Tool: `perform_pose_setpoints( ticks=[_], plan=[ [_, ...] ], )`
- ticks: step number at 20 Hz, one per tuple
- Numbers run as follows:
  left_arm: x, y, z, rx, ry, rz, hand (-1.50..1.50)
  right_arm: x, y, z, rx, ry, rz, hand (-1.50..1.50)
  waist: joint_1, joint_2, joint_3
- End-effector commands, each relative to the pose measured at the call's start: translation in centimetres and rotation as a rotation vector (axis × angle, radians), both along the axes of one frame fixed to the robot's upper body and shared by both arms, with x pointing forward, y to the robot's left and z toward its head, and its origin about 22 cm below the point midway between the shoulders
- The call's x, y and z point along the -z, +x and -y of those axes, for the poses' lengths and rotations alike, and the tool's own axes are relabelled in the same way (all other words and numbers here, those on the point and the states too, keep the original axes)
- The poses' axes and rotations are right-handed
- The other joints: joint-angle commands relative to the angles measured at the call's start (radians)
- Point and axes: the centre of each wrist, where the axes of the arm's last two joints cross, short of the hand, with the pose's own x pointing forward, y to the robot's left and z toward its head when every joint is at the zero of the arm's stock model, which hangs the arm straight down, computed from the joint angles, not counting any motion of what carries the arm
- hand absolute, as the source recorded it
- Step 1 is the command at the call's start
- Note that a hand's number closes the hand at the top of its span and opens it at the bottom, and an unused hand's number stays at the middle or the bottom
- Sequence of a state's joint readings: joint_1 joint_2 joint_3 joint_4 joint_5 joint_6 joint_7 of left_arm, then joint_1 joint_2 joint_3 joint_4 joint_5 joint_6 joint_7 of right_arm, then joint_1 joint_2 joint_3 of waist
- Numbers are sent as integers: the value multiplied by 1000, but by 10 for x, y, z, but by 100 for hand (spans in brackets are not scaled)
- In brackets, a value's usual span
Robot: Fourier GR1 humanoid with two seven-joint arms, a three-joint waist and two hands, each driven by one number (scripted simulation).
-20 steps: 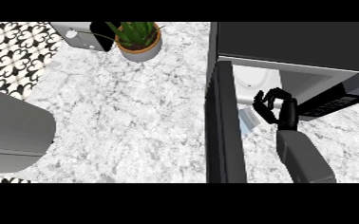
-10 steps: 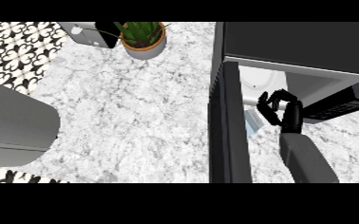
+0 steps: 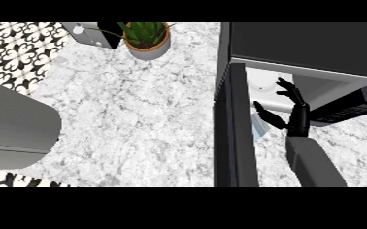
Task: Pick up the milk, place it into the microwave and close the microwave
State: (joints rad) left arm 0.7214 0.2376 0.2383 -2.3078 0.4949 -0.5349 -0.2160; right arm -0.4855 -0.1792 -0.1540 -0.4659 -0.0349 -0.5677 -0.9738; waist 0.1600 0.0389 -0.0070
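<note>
Head view: unlabelled milk (image 3: pixel 259 125) beside open right hand (image 3: pixel 292 110).

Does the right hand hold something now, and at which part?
Nothing is held. The right hand is open, with fingers spread, at the microwave opening.

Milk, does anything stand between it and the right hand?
Nothing visible does. The milk sits just left of the open right hand, between it and the open microwave door, which hides part of it.
</note>
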Motion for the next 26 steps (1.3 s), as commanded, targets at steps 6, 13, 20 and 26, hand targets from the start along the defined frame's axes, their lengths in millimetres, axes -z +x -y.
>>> perform_pose_setpoints(
  ticks=[6,13,20,26],
  plan=[
    [2,8,1,27,1,-16,-150,-71,75,-37,-126,-30,-5,-150,87,15,6],
    [4,14,4,55,-2,-42,-150,-87,85,-54,-147,-20,38,-150,70,11,7],
    [11,17,6,49,-14,-74,-150,-107,97,-56,-91,37,39,-150,18,-4,8],
    [19,15,7,48,-18,-119,-150,-111,98,-34,-116,-32,-23,-150,-18,-14,6]
  ],
)
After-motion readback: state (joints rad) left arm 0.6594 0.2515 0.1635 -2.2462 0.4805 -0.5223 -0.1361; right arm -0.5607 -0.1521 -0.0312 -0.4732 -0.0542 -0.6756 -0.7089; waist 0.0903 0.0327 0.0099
